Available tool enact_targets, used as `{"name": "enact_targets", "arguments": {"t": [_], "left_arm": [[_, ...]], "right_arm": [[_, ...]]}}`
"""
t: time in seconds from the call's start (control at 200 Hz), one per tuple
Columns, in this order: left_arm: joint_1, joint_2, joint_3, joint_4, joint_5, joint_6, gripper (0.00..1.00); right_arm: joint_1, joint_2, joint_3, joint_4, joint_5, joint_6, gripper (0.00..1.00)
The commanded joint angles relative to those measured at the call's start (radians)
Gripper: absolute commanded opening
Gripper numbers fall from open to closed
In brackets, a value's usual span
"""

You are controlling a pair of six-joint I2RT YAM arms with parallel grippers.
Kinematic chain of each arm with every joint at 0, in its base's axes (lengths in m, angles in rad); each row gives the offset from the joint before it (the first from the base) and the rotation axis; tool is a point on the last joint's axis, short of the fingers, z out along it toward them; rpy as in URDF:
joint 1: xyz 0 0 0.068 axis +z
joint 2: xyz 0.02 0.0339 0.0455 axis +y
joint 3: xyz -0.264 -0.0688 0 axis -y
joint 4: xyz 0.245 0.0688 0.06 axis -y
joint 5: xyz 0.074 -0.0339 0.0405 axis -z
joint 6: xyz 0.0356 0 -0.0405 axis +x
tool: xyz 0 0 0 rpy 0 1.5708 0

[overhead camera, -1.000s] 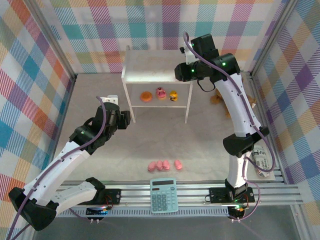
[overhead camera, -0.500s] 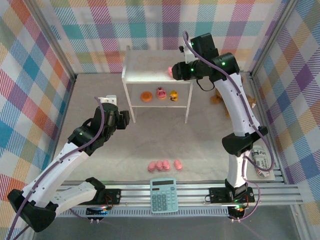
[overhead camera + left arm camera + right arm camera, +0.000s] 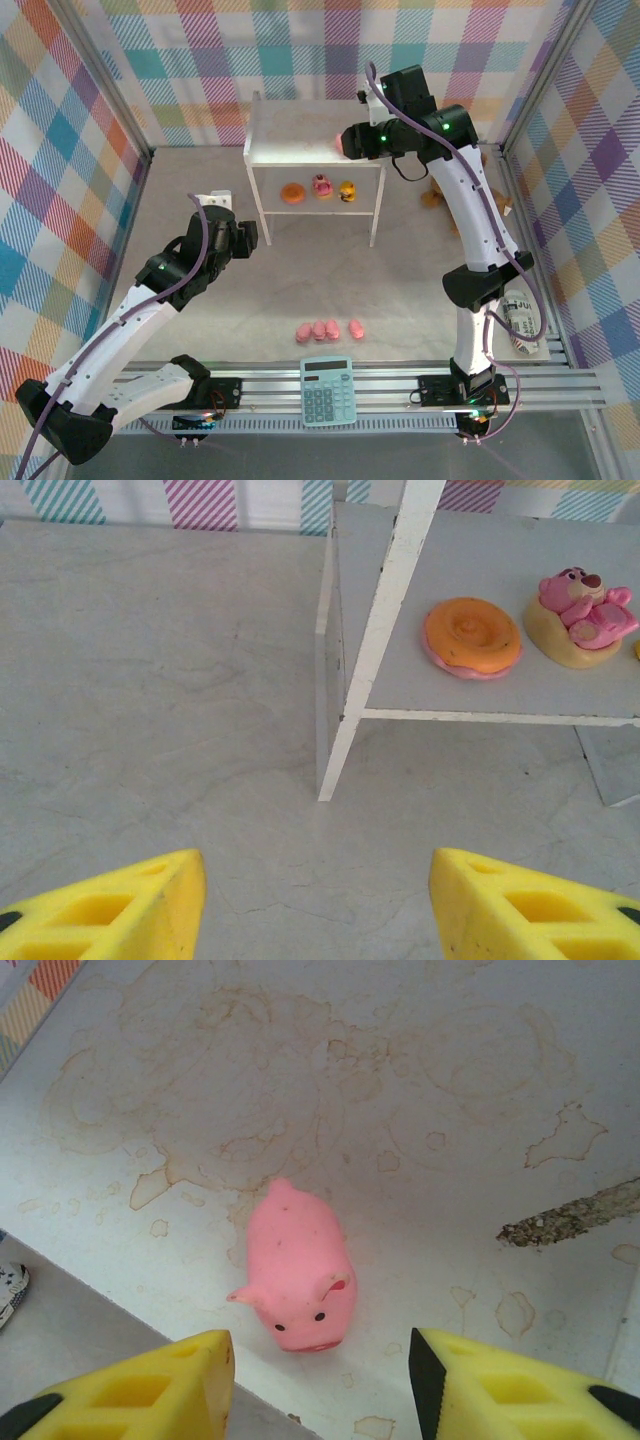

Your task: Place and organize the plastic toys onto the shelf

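- You have the shelf [image 3: 290,130] in the upper middle of the top view carrying four of the eight toys, so I judge the job to be about half done
- Your right gripper [image 3: 315,1360] hangs over the right end of the shelf's flat top with its jaws part open and nothing between them
- Your left gripper [image 3: 315,890] sits left of centre in the top view, well above the table and facing the shelf's front left leg; its jaws are also part open and hold nothing
- One pink pig [image 3: 298,1280] lies on its belly on the stained top board near the front edge, between the right fingers but clear of both, so it reads as placed rather than held
- On the lower board you have a row, left to right in the top view: the orange disc [image 3: 472,637], the pink bear figure and the yellow duck [image 3: 347,191]
- What is left for you: the four floor pigs [image 3: 328,330], in a tight row on the table in the lower middle of the top view, just above the calculator [image 3: 330,390] and well apart from the shelf
- Whether the shelved toys need tidying is your call; they already stand in a line
- The count, largest thing first: one shelf, two grippers, one calculator
- Five pigs in all, one up on the shelf and four on the table
- One disc, one pink bear figure and one duck
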Motion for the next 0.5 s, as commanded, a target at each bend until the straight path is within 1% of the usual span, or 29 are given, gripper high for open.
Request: {"name": "enact_targets", "arguments": {"t": [0.0, 0.085, 0.255, 0.4, 0.495], "left_arm": [[0.016, 0.002, -0.006, 0.029, 0.017, 0.018, 0.6], [0.015, 0.007, -0.003, 0.031, 0.019, 0.02, 0.6], [0.015, 0.006, -0.004, 0.029, 0.019, 0.019, 0.6], [0.016, 0.007, 0.007, 0.026, 0.025, 0.02, 0.6], [0.015, 0.005, 0.013, 0.025, 0.019, 0.022, 0.6]], "right_arm": [[-0.015, 0.025, 0.017, -0.003, 0.023, -0.007, 0.54], [-0.001, 0.033, 0.016, 0.008, 0.043, -0.022, 0.58], [0.032, 0.036, 0.016, 0.041, 0.112, -0.056, 0.58], [0.038, 0.01, -0.006, 0.085, 0.134, -0.062, 0.58], [0.039, 0.007, 0.0, 0.08, 0.141, -0.058, 0.58]]}}
